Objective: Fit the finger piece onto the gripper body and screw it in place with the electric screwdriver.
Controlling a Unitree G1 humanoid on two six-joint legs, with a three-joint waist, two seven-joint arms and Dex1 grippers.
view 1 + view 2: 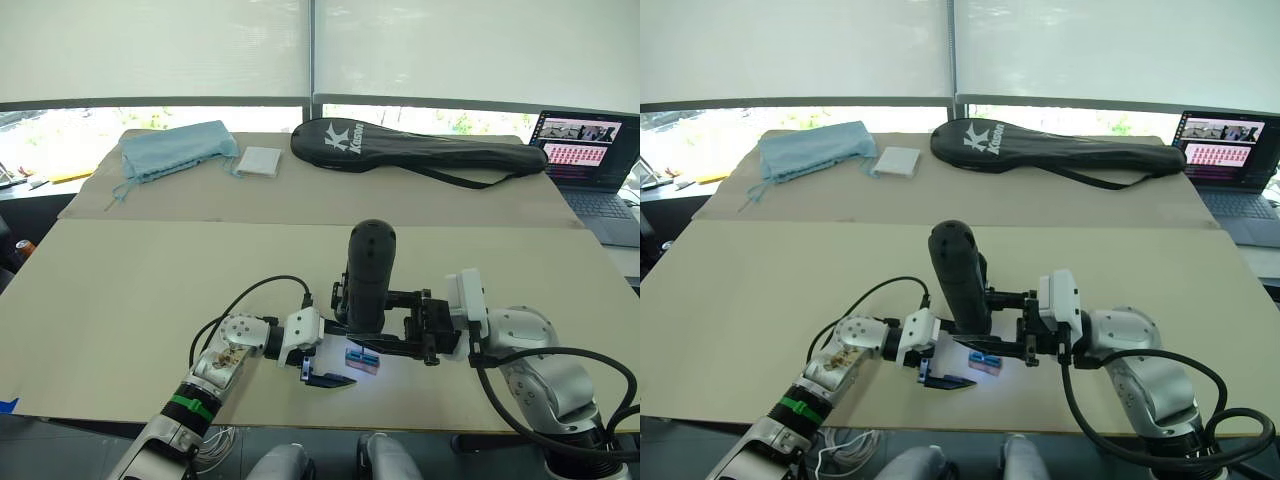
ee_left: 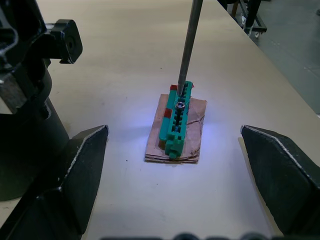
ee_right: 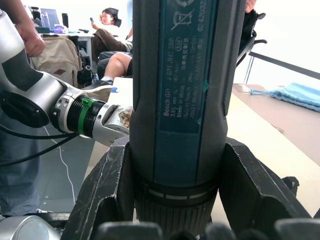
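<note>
The electric screwdriver (image 1: 369, 272) stands upright near the table's front edge, and my right gripper (image 3: 175, 165) is shut around its thick dark body. Its thin metal bit (image 2: 189, 47) comes down onto a screw on top of a small green ribbed block (image 2: 176, 119), which lies on a brown card. My left gripper (image 2: 173, 131) is open, with one finger on each side of that block and touching nothing. The finger piece and the gripper body are in view.
At the back of the table lie a long black racket bag (image 1: 400, 150), a light blue cloth pouch (image 1: 175, 150) and a small white square (image 1: 260, 162). A laptop (image 1: 590, 150) stands at the far right. Seated people (image 3: 112, 45) are behind in the right wrist view.
</note>
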